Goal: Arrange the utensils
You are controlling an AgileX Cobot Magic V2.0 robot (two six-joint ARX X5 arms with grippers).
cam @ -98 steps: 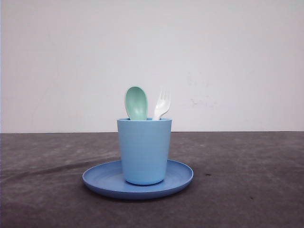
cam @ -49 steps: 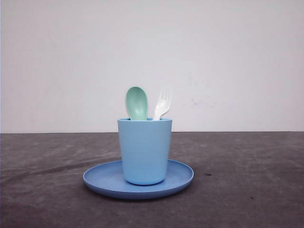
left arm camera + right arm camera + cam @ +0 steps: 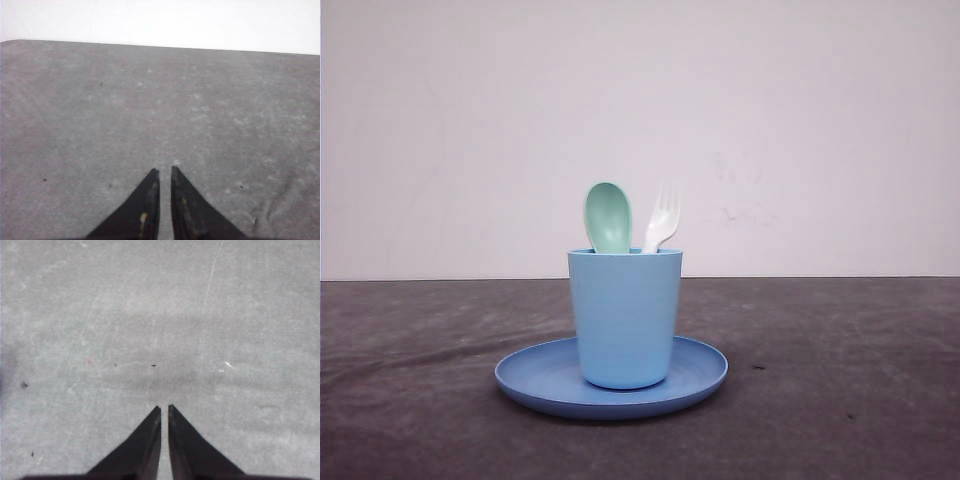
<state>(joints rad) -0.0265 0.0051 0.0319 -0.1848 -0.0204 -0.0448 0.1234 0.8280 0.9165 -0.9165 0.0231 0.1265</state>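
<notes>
In the front view a pale mint-green spoon (image 3: 608, 217) and a white fork (image 3: 662, 218) stand upright, heads up, inside a light blue cup (image 3: 624, 316). The cup rests on a blue round plate (image 3: 530, 376) at the middle of the dark table. My left gripper (image 3: 164, 170) is shut over bare grey table, a thin slit between its black fingers and nothing held. My right gripper (image 3: 164, 407) is likewise shut over bare table surface with nothing between its fingers.
The dark grey table (image 3: 840, 360) stretches to both sides of the plate. A white wall (image 3: 800, 130) rises behind the table's far edge. The left wrist view shows the table's far edge (image 3: 150, 45) against the wall.
</notes>
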